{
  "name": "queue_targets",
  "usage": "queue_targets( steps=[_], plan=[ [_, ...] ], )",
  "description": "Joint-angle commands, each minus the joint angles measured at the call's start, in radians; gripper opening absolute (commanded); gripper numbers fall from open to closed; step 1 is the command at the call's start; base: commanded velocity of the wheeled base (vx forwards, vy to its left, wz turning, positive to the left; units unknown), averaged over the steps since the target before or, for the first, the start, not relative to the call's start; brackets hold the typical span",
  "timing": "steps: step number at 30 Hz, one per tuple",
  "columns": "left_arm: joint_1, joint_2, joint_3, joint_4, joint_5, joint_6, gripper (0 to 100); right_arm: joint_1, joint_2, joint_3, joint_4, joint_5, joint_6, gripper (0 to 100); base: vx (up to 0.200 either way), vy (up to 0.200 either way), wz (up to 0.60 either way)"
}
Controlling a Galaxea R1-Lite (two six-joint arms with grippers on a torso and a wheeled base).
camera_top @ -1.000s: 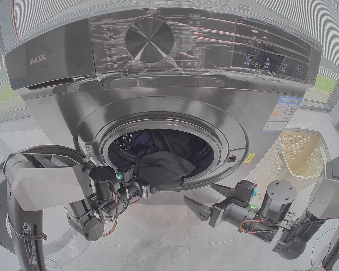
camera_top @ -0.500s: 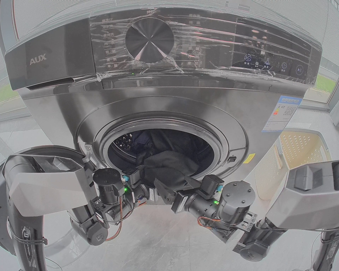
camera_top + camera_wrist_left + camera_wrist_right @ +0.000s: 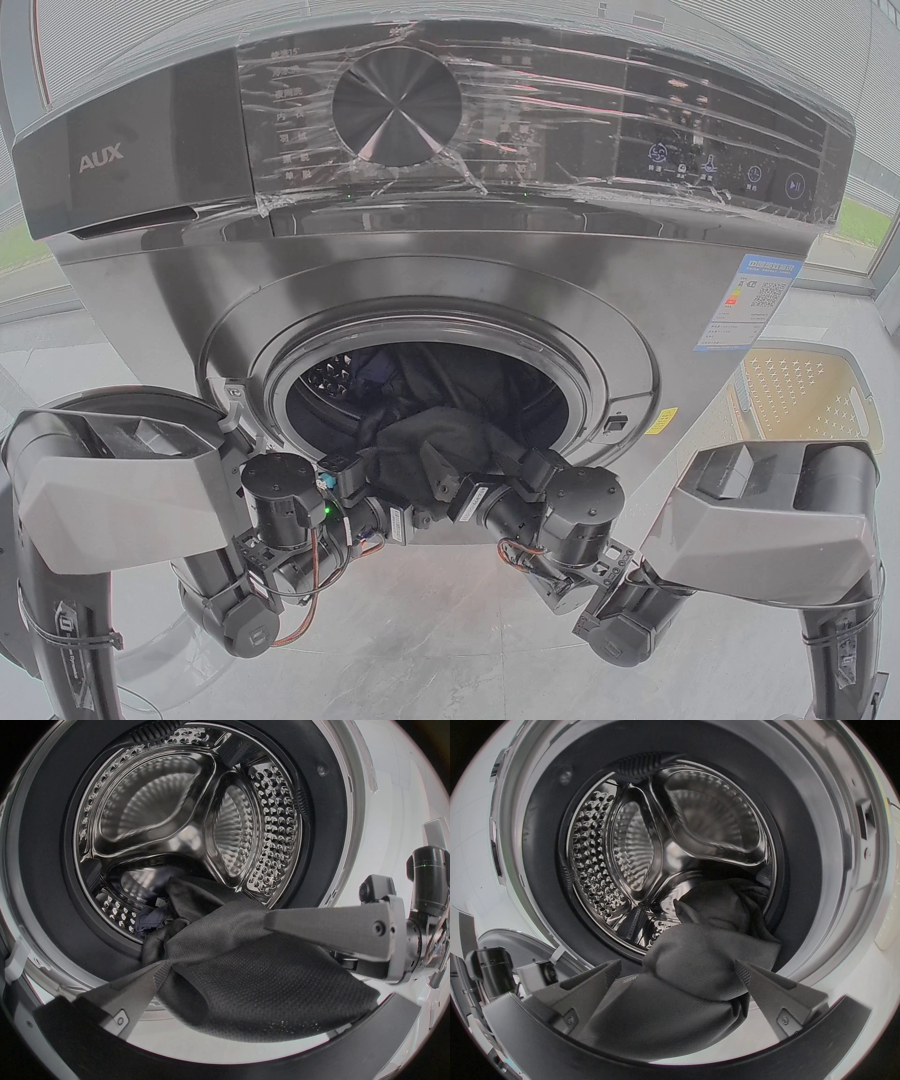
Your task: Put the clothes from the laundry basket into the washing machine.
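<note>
I record the grey front-loading washing machine (image 3: 450,272) with its round port open. A dark grey knit garment (image 3: 427,450) lies half in, its upper part inside the perforated steel drum (image 3: 187,813) and its lower part hanging out over the port's lower lip. The left pincer (image 3: 225,968) sits at that lip beneath the garment; I judge it released, since one finger (image 3: 131,994) stands wide to the side with fabric gathered at its tip; the other is covered by cloth. The right pincer (image 3: 676,966) is just beside it at the same lip; released, fingers well apart, the cloth lying between them. A small navy item (image 3: 150,919) lies deeper in the drum, behind the garment. The beige perforated laundry basket (image 3: 806,403) stands on the floor to the machine's right.
</note>
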Motion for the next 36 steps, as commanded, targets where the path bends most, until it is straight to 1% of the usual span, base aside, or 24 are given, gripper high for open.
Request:
queue_targets(
  steps=[1,2,3,10,12,20,22,24,25,29,32,34,36],
  plan=[
    [-0.002,-0.002,0.001,0.0,0.001,0.0,100,0.001,0.027,-0.015,-0.001,-0.001,0.001,100,0.0,0.0,0.0],
    [-0.002,-0.002,0.001,0.0,0.001,0.0,100,0.001,0.027,-0.015,-0.001,-0.003,0.001,100,0.0,0.0,0.0],
    [-0.002,-0.002,0.002,0.0,0.001,0.0,100,0.003,0.031,-0.024,-0.001,-0.021,0.001,0,0.0,0.0,0.0],
    [-0.002,-0.007,0.016,0.0,0.001,0.0,100,-0.01,0.041,-0.062,-0.002,-0.029,0.002,0,0.0,0.0,0.0],
    [0.001,-0.006,0.025,0.0,-0.001,0.0,100,-0.026,0.037,-0.08,-0.002,-0.03,0.002,0,0.0,0.0,0.0],
    [0.015,-0.007,0.033,0.0,-0.002,0.0,100,-0.06,0.024,-0.093,-0.002,-0.036,0.016,0,0.0,0.0,0.0],
    [0.018,-0.012,0.032,0.0,-0.004,-0.003,100,-0.073,0.026,-0.11,-0.002,-0.039,0.016,0,0.0,0.0,0.0],
    [0.018,-0.013,0.032,0.0,-0.004,-0.003,100,-0.074,0.026,-0.114,-0.002,-0.045,0.016,0,0.0,0.0,0.0],
    [0.018,-0.013,0.033,0.0,-0.006,-0.003,100,-0.076,0.027,-0.125,-0.002,-0.064,0.016,0,0.0,0.0,0.0],
    [0.017,-0.012,0.036,0.0,-0.009,-0.003,100,-0.074,0.031,-0.134,-0.002,-0.065,0.016,0,0.0,0.0,0.0],
    [0.006,-0.015,0.047,-0.002,-0.022,0.0,100,-0.073,0.031,-0.136,-0.004,-0.065,0.016,0,0.0,0.0,0.0],
    [0.005,-0.015,0.047,-0.002,-0.022,0.0,100,-0.073,0.031,-0.136,-0.004,-0.065,0.016,0,0.0,0.0,0.0],
    [-0.009,-0.015,0.05,-0.003,-0.045,0.003,100,-0.074,0.027,-0.136,-0.004,-0.067,0.016,0,0.0,0.0,0.0]
  ],
)
